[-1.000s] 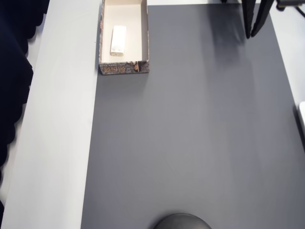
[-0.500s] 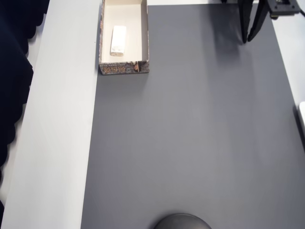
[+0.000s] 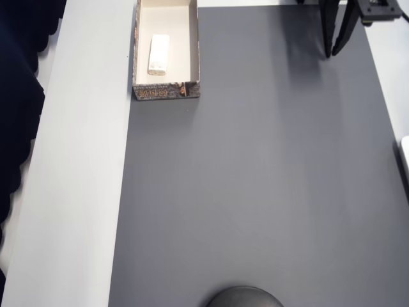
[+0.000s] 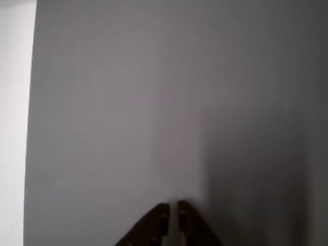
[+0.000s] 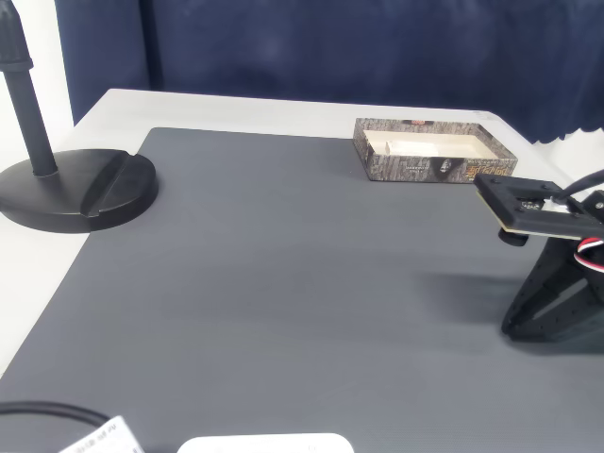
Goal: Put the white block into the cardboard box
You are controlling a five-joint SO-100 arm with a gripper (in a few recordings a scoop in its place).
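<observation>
- The white block (image 3: 158, 54) lies flat inside the cardboard box (image 3: 194, 45), near the left wall in the overhead view. I think my job is done.
- My gripper (image 3: 337, 46) is far from the box, over the grey mat (image 3: 255, 192) at the top right of the overhead view. It holds nothing.
- In the wrist view my two fingertips (image 4: 162, 211) are nearly together, with just a thin gap. I call that closed.
- The step now looks like pulling back and resting. To do it well, I should move slowly, stay over the bare mat, and keep away from the box so I don't bump it.
- The overhead view looks right down into the box, so I can see the block there.
- The fixed view sees the box (image 5: 434, 160) from the side, and the block still shows over its low wall.
- The fixed view also shows a black stand (image 5: 75, 189) on the left and my gripper (image 5: 528, 326) pointing down close to the mat.
</observation>
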